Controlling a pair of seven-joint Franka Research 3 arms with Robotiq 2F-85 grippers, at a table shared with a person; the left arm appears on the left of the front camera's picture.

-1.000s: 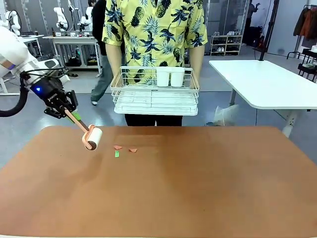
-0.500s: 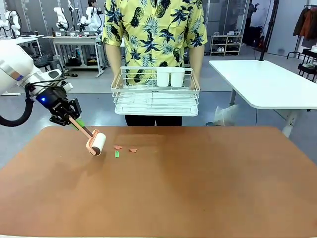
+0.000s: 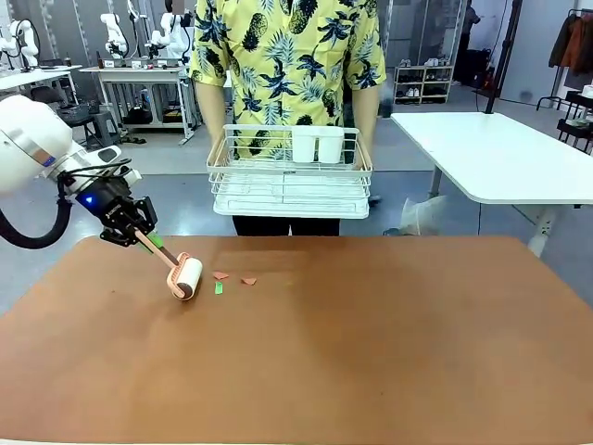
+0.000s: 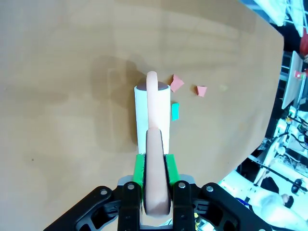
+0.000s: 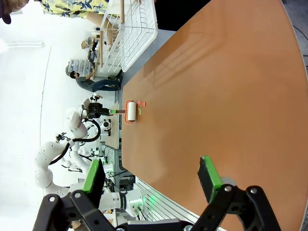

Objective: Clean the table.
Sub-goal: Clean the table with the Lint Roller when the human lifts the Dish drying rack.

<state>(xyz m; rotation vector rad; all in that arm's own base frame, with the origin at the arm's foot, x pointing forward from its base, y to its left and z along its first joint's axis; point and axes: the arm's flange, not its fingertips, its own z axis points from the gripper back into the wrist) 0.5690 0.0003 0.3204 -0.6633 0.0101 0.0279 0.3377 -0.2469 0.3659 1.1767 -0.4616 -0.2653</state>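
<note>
Front view, looking across a reddish-brown table [image 3: 371,362] that takes up the lower half of the frame; its near part is bare. In the right wrist view, the right gripper [image 5: 150,179] rises from the bottom edge. Its green-padded fingers are spread wide with nothing between them, and it hangs above that same top.

At middle left of the front view, the left gripper [image 3: 139,235] is clamped on the pink handle of a lint roller [image 3: 186,276]. The handle slants down and to the right, so the white drum sits at the surface. I cannot tell whether it presses on the top or hangs just above it. Low in the left wrist view, the green pads [image 4: 139,169] squeeze the handle from both sides.

Just right of the drum lies a small green scrap [image 3: 219,288]. Near it, slightly farther up the frame, are a pink scrap [image 3: 220,275] and a second pink scrap [image 3: 248,281].

At the far edge, centre frame, a person in a yellow patterned shirt holds a white wire dish rack [image 3: 290,199] above the table, with two white cups [image 3: 317,144] in it. A white-topped table [image 3: 500,148] stands at upper right.

My worry is the drum. If I bring it in too high or too fast, it may nudge these light scraps away instead of picking them up, flicking them toward the far edge. If I press too hard, the slanted handle could twist in the grip.
</note>
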